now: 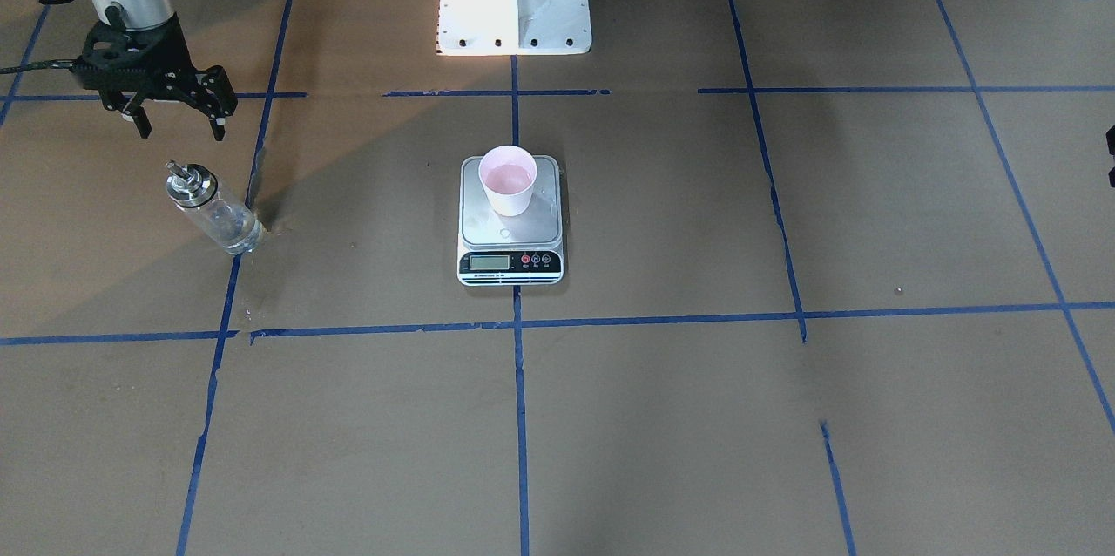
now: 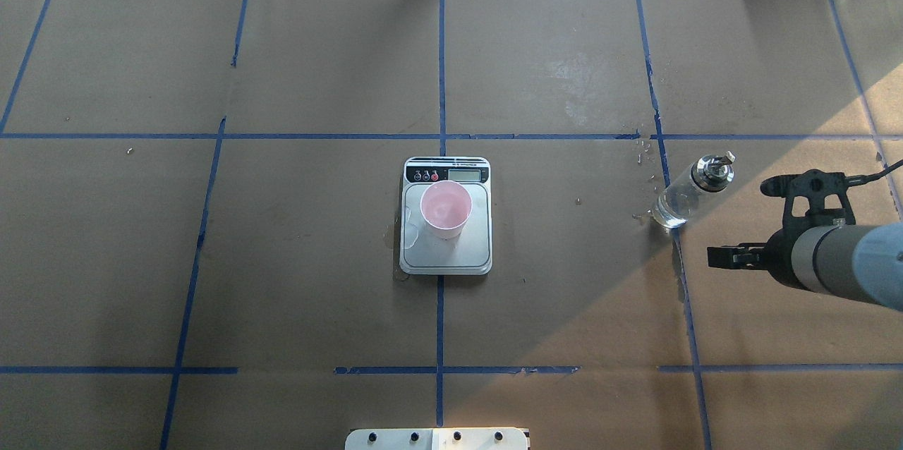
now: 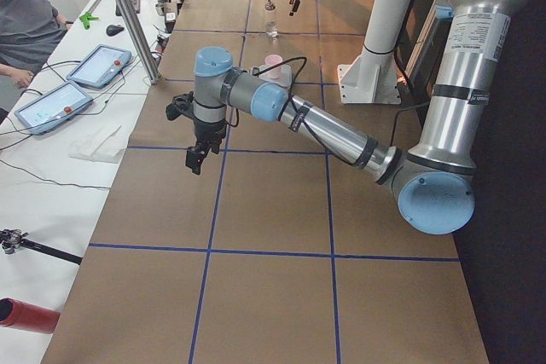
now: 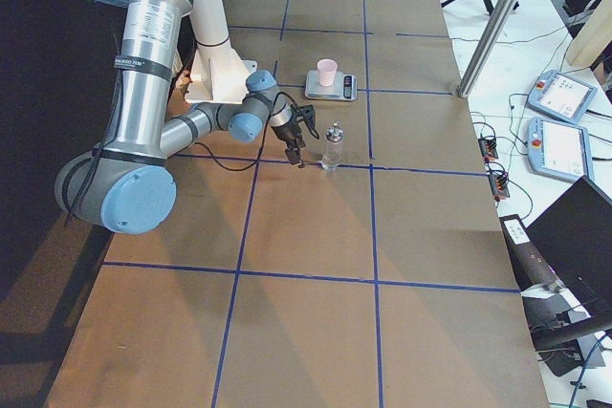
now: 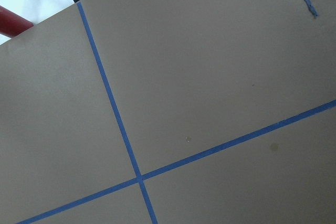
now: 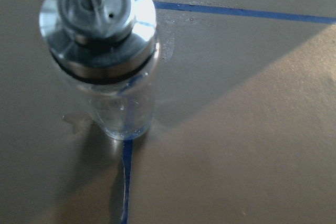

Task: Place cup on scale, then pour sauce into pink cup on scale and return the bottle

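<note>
- The bottle (image 1: pixel 213 207) stands upright on a blue tape line (image 1: pixel 228 294) toward the right end of the worktop (image 1: pixel 662 417), about midway between the robot-side edge and the far edge; its long axis is vertical, with the metal spout on top
- The right gripper (image 1: pixel 180 131) is just beside the bottle but apart from it, on the robot side and a little nearer the right end; its jaws are spread wide and hold nothing
- The right wrist view looks down on the bottle's collar from close by, so the bottle lies ahead of the jaws, toward the far edge
- My reading is that a grasp needs a short advance toward the far edge, bringing the jaws to either side of the glass below the collar
- The cup (image 1: pixel 507 179) sits upright on the scale (image 1: pixel 514 229) at the middle of the worktop, well apart from the bottle
- The left gripper (image 3: pixel 198 155) hangs over the left end, much farther from the bottle, so the right arm is the one placed for this; the left jaws stand wide open
- I cannot tell whether the pour is done, though wet marks show on the scale's platform
</note>
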Available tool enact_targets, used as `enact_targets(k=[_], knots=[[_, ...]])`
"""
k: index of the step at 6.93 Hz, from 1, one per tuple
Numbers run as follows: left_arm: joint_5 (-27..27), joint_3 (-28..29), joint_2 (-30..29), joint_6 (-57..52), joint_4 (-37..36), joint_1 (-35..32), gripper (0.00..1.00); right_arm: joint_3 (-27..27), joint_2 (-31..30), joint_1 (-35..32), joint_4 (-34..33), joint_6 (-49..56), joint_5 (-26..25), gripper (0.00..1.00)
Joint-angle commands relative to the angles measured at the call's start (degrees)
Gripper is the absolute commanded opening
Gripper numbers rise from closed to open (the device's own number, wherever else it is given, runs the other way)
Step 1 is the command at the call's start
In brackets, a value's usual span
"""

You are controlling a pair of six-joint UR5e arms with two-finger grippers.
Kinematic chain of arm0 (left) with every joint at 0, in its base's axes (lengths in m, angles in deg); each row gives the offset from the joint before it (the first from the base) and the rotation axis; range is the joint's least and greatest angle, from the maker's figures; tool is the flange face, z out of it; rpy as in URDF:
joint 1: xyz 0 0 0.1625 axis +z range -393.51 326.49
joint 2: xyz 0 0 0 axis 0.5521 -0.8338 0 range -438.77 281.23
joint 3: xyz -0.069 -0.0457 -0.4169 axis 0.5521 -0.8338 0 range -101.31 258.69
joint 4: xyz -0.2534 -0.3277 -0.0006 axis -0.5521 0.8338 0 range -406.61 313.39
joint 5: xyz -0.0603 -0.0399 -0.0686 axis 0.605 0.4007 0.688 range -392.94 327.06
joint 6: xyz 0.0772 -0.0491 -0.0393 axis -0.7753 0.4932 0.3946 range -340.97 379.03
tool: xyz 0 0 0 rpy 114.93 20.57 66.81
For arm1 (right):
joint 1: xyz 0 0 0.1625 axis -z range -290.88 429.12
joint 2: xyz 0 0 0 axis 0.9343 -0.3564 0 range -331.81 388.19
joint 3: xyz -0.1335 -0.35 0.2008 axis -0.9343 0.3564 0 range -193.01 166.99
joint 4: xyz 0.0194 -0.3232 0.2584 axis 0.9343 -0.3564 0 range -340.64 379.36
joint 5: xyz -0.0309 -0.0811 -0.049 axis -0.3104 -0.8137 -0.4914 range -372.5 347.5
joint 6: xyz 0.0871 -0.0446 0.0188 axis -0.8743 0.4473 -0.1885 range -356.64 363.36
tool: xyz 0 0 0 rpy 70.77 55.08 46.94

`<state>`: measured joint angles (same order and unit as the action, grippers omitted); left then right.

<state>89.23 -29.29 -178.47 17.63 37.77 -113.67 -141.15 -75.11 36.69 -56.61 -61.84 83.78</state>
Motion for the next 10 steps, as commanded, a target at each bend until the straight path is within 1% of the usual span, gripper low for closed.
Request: enact_targets(k=[1, 2, 3, 4, 5, 6, 7, 8, 9, 10], knots=[[0.00, -0.04, 0.04, 0.00, 0.00, 0.00, 1.00, -3.27, -0.05, -16.01, -7.51, 16.15, 18.77, 1.00], [-0.08, -0.04, 0.04, -0.09, 0.00, 0.00, 1.00, -2.57, 0.20, -27.49, -12.66, 31.30, 27.47, 1.00], [-0.08, -0.04, 0.04, -0.18, -0.09, 0.00, 1.00, -0.04, 0.73, -37.70, -19.41, 49.29, 31.82, 1.00], [-0.08, -0.04, 0.12, -0.35, -0.09, -0.09, 1.00, 6.43, 3.52, -46.93, -23.74, 66.09, 32.47, 1.00], [-0.26, 0.05, 0.56, -0.79, 0.00, -0.09, 1.00, 13.37, 4.94, -52.86, -24.04, 76.78, 32.66, 1.00], [-0.43, 0.22, 1.09, -0.88, -0.09, -0.26, 1.00, 20.22, 5.39, -57.00, -23.70, 84.37, 34.57, 1.00], [-0.26, 0.92, 3.18, -0.88, 0.00, -2.52, 1.00, 24.12, 5.74, -59.57, -23.52, 85.75, 35.03, 1.00], [0.09, 3.97, 3.29, -1.66, 1.65, -6.72, 1.00, 25.98, 6.44, -59.59, -23.52, 85.33, 34.77, 1.00], [0.27, 8.53, 3.72, -6.37, 2.45, -8.16, 1.00, 26.87, 7.67, -59.60, -22.74, 83.67, 34.85, 1.00], [0.79, 11.53, 4.51, -9.90, 2.46, -9.48, 1.00, 28.45, 7.68, -59.60, -20.20, 83.48, 35.55, 1.00]])
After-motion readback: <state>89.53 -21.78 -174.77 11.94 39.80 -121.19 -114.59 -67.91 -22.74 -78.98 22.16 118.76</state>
